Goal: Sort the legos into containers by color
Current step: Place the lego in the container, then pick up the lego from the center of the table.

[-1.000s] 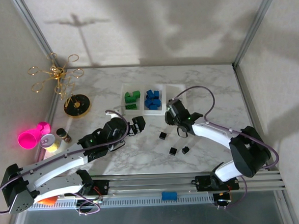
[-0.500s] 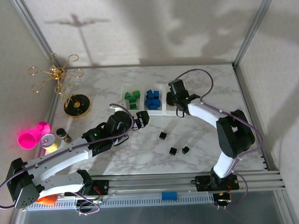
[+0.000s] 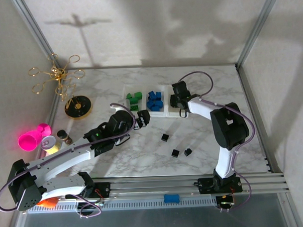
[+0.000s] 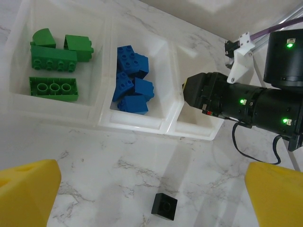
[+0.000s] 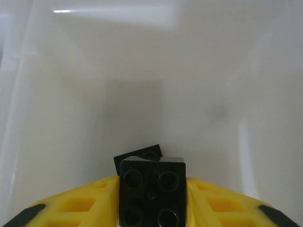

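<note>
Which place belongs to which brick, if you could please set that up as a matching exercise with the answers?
Things
1. green bricks
2. blue bricks
3. black brick in the right gripper
4. loose black bricks

Places
A. on the marble table, in front of the trays
B. in the middle tray
C. held over the right-end tray
D. in the left-end tray

Pairs: 1-D, 2-B, 3-C, 4-A
</note>
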You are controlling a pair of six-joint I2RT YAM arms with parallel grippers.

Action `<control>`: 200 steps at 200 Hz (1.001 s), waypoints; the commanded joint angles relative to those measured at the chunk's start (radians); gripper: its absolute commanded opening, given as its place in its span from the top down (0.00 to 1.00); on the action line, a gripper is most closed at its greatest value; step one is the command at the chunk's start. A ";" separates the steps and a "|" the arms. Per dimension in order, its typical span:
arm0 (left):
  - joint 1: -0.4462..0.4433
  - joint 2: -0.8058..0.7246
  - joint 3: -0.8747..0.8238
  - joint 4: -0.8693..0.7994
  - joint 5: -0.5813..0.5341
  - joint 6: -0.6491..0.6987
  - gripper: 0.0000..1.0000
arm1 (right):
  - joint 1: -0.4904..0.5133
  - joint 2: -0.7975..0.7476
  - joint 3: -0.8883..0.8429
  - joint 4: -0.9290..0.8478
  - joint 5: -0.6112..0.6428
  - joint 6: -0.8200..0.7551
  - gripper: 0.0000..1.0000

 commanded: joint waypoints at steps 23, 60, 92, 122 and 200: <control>0.021 0.009 0.015 0.013 -0.002 0.023 0.00 | -0.005 0.001 0.024 0.026 -0.029 -0.022 0.56; 0.026 0.006 0.006 0.021 0.008 0.017 0.00 | -0.004 -0.037 0.020 0.013 -0.024 -0.031 0.54; 0.026 0.004 0.006 0.019 0.019 0.015 0.00 | -0.003 -0.120 -0.012 0.000 -0.036 -0.030 0.53; 0.027 -0.003 -0.011 0.012 0.020 0.011 0.00 | 0.004 -0.207 -0.063 -0.030 -0.050 -0.016 0.51; 0.026 -0.054 -0.083 0.006 0.020 -0.038 0.00 | 0.156 -0.426 -0.305 -0.059 -0.046 0.064 0.48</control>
